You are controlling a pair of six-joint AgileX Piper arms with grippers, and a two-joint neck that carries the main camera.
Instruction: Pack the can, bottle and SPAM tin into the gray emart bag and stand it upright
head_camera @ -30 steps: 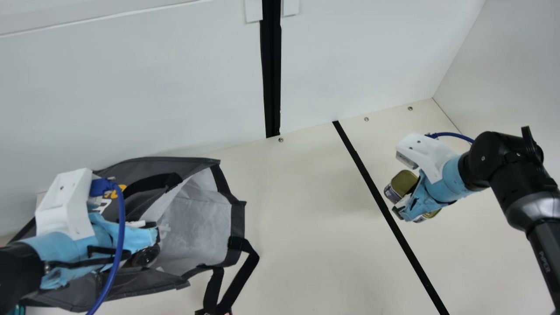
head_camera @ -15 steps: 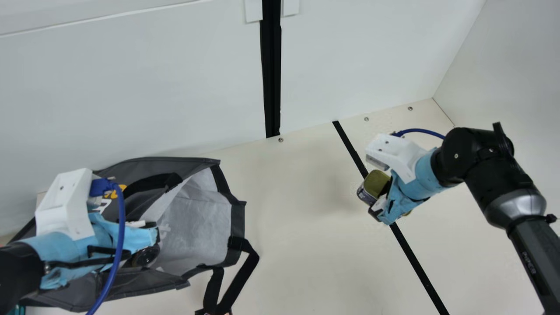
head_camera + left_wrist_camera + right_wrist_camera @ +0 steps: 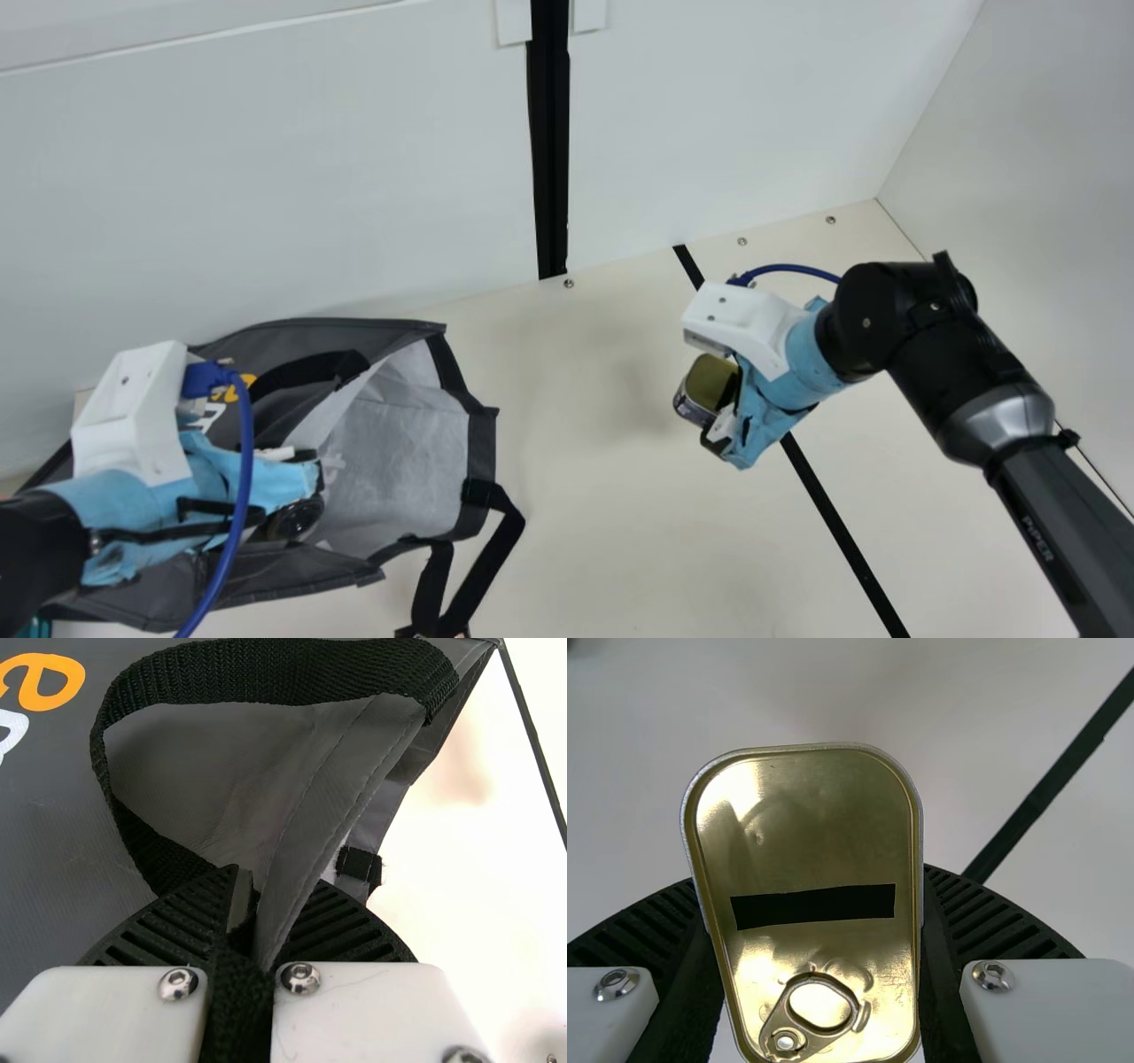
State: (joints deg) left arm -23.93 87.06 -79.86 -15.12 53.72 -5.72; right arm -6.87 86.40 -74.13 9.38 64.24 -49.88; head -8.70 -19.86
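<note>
"SPAM tin point(image 3: 709, 383): where is it?"

"In the right gripper point(image 3: 728, 418), between the mouth of the gray emart bag point(image 3: 306, 335) and the black line point(image 3: 828, 514) on the worktop point(image 3: 576, 425), towards the far edge."

"What does the right wrist view add?"

"The gold lid, with its pull ring point(image 3: 777, 1022) and a black bar across it. The main view gives me some of the printed side."

"And how wide is that gripper?"

"Parted by the tin's width, a finger against either side."

"The bag?"

"On its side at the worktop's left, pale lining showing in the mouth. A dark round thing point(image 3: 297, 517) sits there by the left gripper point(image 3: 304, 478); can or bottle, I can't tell."

"What has the left one got?"

"Its wrist view shows the fingers closed tight on the bag's hem point(image 3: 330, 806) and black strap point(image 3: 133, 691)."
</note>
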